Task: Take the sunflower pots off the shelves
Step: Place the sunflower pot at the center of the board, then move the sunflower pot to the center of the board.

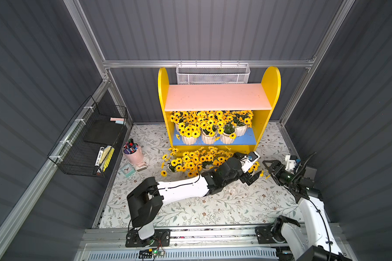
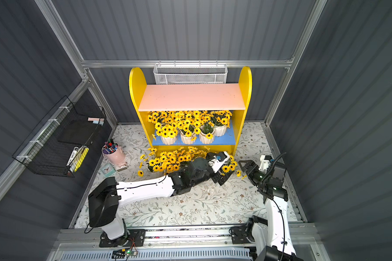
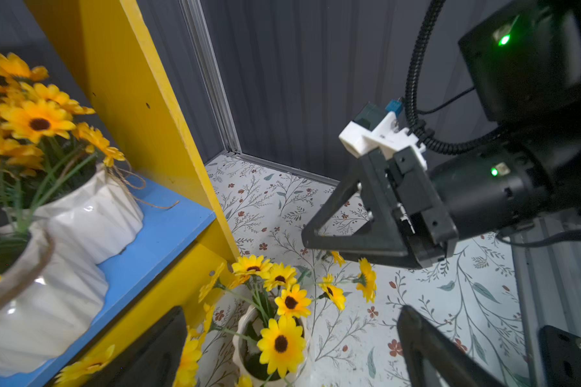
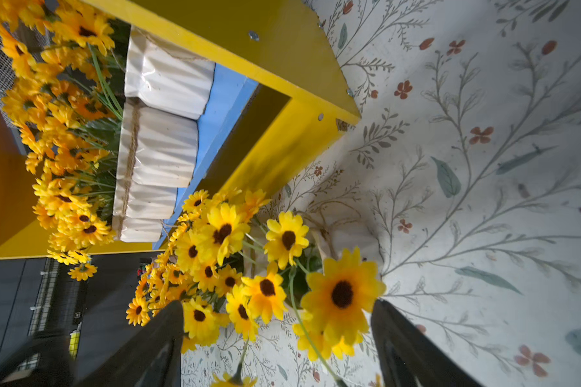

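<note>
The shelves point(image 1: 267, 117) stand at the back; their pink upper board point(image 1: 217, 97) is bare. Several sunflower pots point(image 1: 208, 137) crowd the blue lower board point(image 1: 247, 141). More sunflower pots point(image 1: 190, 160) stand on the floor in front. My left gripper point(image 1: 254, 169) point(image 3: 292, 348) is open, its fingers well apart high above the rightmost floor pot point(image 3: 245, 321), not touching it. My right gripper point(image 1: 267, 169) point(image 4: 279, 335) faces that pot from the right, open, with loose blooms point(image 4: 342, 295) between its fingers.
A pink cup of markers point(image 1: 132, 153) and a small teal clock point(image 1: 127, 170) sit left of the shelves. A black wire rack point(image 1: 88, 140) hangs on the left wall, a white mesh basket point(image 1: 213, 74) behind the shelves. Grey walls close in on the floral mat point(image 1: 213, 210).
</note>
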Robot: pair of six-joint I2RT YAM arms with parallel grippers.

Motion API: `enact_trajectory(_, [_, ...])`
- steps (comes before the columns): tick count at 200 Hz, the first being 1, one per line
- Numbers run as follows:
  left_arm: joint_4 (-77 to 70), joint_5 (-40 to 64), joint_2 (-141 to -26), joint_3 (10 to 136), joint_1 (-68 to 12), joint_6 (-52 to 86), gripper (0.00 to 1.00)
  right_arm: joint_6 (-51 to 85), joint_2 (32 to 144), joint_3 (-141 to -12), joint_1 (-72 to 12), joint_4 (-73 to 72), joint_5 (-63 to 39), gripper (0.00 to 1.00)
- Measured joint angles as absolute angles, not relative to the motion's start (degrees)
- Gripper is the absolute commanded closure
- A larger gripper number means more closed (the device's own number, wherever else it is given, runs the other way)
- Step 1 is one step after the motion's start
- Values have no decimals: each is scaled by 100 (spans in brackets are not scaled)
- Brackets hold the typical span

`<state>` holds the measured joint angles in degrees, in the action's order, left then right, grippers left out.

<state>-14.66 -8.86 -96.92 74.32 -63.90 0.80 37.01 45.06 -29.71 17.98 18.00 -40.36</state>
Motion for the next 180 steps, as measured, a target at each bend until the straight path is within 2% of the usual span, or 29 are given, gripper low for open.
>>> enact_trajectory(39, [-183, -1483, -8849, 7900, -6226, 47, 1, 3570, 3850, -3282, 1061, 2635, -3581, 13])
enact_trajectory(82, [869, -1754, -7940, 7889, -5443, 82, 1, 3212, 3439, -4250, 764, 3450, -3103, 12])
enact_trajectory(119, [1181, -1994, -7422, 7432, -5415, -110, 1, 3116, 3328, -4447, 460, 3881, -3015, 26])
enact_trajectory(155, [1083, -2123, -7179, 6584, -5308, -163, 1, 3347, 3336, -3795, -735, 3918, -2637, 30])
enact_trajectory(180, [1122, -2176, -7179, 6458, -5256, -178, 1, 3527, 3461, -3210, -1367, 3863, -2152, 35])
